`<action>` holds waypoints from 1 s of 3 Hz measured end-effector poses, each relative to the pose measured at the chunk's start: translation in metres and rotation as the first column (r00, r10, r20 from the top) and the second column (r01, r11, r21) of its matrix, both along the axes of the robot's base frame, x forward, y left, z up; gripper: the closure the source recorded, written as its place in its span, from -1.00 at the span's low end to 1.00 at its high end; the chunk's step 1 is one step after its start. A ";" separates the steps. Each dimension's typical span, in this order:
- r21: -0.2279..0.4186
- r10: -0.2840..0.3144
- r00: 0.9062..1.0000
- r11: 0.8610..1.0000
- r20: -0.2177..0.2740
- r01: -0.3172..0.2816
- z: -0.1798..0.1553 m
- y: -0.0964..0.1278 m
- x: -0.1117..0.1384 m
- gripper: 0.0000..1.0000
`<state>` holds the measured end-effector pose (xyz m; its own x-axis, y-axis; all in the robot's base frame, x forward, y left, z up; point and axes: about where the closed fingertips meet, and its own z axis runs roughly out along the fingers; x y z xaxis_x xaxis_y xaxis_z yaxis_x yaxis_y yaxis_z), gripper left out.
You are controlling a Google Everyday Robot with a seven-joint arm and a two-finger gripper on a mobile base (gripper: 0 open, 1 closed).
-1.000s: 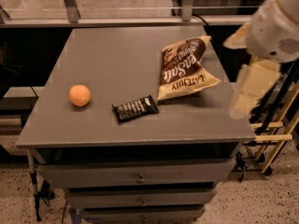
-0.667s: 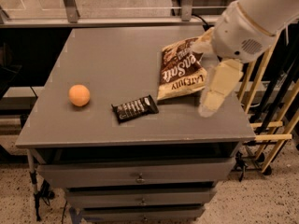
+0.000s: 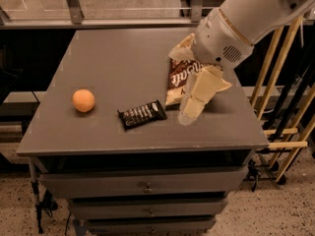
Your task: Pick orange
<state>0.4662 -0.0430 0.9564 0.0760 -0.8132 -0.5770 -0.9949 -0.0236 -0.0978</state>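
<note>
Orange (image 3: 83, 101) sits on the left part of the grey surface (image 3: 123, 53), near the left edge and well apart from everything else. It is round, so no long axis or pointing direction can be made out.

Candy bar (image 3: 142, 115), in a dark wrapper, lies right of the orange, its long axis running left to right with the right end slightly farther away. Chip bag (image 3: 183, 73) lies farther back and to the right, partly hidden by the white arm (image 3: 246, 18), which enters from the upper right.

Pincer (image 3: 189, 113) hangs over the surface just right of the candy bar, angled down and left. Nothing is seen in it; it is fully open.
</note>
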 end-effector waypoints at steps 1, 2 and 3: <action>0.048 0.027 0.999 0.998 -0.016 -0.027 -0.017 0.026 0.006 -1.00; 0.112 0.073 0.997 0.991 -0.032 -0.069 -0.041 0.072 0.016 -1.00; 0.161 0.083 0.996 0.984 -0.028 -0.078 -0.060 0.106 0.027 -1.00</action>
